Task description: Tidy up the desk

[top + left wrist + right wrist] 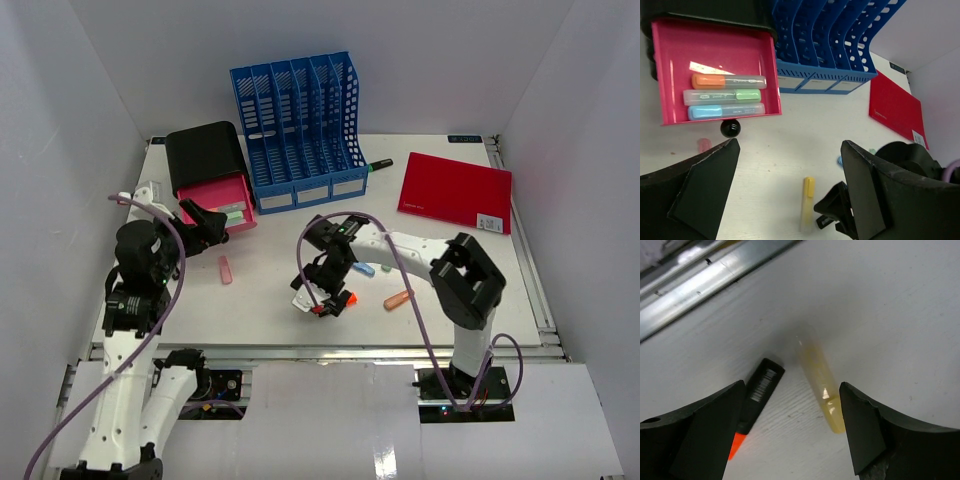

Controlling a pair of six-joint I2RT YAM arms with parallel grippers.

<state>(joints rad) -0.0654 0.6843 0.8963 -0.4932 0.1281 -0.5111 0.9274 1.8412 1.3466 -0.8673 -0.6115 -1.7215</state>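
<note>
A blue plastic file rack (300, 125), slotted and perforated, stands at the back of the flat white tabletop (480, 270). The tabletop's silver metal rail (300, 351) runs along the edge farthest from the rack. Left of the rack, a glossy pink drawer (720, 55) holds three translucent highlighters (722, 96). Right of the rack lies a flat red folder (455, 192). The left jaws gape empty, front-left of the rack. The right jaws stand apart, straddling a pale yellow highlighter (821, 385) well in front of the rack. Plain white walls (100, 80) enclose everything.

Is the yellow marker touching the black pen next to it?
Apart. The right wrist view shows a strip of bare white desk between the yellow marker and the black pen.
</note>
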